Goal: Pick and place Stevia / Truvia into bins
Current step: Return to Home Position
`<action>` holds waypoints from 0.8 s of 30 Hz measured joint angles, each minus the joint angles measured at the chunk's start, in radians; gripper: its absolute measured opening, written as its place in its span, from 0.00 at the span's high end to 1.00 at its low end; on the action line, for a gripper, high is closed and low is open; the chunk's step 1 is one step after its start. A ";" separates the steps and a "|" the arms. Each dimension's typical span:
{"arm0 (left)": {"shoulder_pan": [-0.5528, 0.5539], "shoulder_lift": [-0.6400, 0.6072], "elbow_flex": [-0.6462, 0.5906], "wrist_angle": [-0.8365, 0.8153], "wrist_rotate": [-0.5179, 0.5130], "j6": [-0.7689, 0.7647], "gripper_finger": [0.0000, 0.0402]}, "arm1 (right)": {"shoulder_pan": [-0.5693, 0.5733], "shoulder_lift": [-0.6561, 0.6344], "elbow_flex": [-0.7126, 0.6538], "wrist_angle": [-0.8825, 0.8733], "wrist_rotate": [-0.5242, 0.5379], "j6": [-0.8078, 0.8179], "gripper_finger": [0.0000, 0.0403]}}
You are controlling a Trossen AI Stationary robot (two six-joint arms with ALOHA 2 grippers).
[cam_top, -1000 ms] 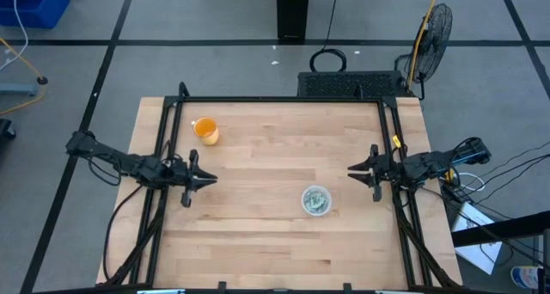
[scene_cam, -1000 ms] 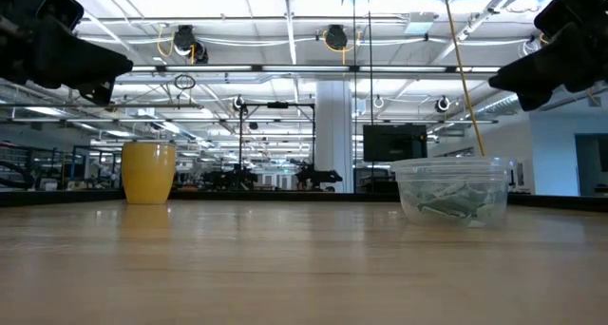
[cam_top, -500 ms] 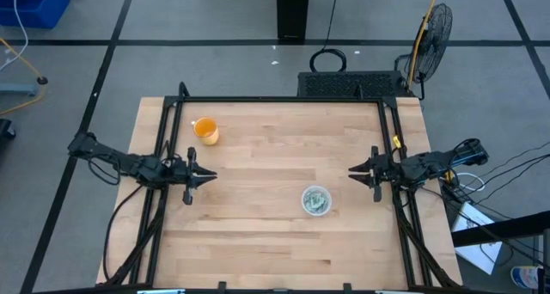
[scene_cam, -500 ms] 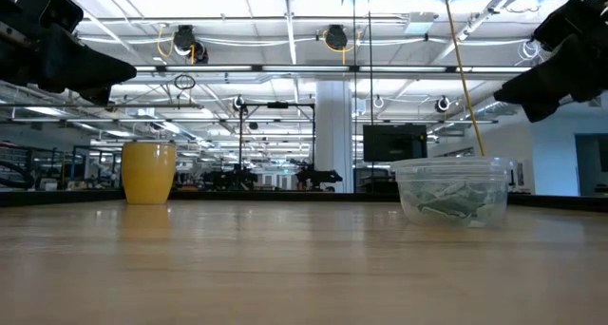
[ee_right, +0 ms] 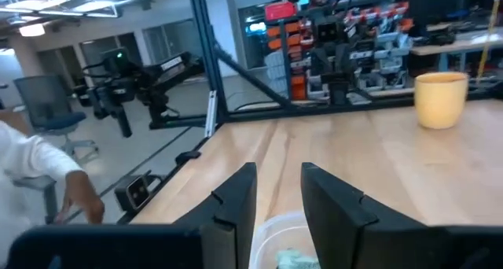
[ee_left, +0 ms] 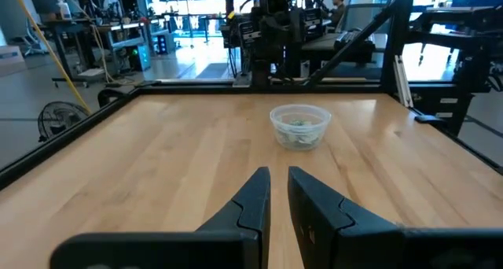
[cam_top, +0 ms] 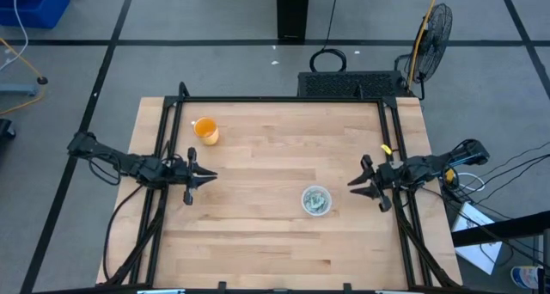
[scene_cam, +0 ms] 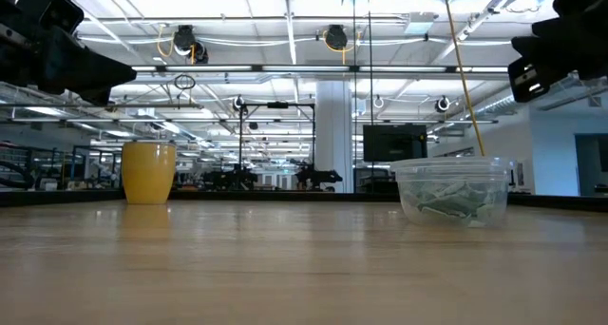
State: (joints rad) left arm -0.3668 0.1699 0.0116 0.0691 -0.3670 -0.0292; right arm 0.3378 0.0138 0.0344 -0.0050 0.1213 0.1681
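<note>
The clear plastic cup stands on its base right of the table's middle, with green and white sachets lying inside it. No sachet shows on the bare wood. My right gripper hovers just right of the cup, fingers open and pointing toward the table's left; the cup's rim sits lower down, a little ahead of its fingers. My left gripper waits above the table's left side, its fingers open by a narrow gap and pointing at the cup.
An orange cup stands near the far left corner, also seen at table height. A black frame rail runs along the far edge and both sides. A person's white sleeve and hand show beyond the table.
My right gripper has shifted toward the table's near edge and turned about its wrist, ending closer to the clear cup. The gap between its fingers shows no change. The cups and sachets have stayed put.
</note>
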 joint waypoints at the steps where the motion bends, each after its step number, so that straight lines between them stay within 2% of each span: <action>1: 0.000 0.000 0.000 0.000 0.000 0.000 0.87 | 0.000 0.003 0.000 0.001 -0.010 0.002 0.76; 24: 0.000 0.000 -0.001 0.004 0.001 -0.001 0.87 | 0.000 0.010 -0.002 0.067 -0.018 0.003 0.76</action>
State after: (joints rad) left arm -0.3668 0.1699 0.0109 0.0727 -0.3665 -0.0303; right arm 0.3378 0.0235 0.0326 0.0619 0.1028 0.1707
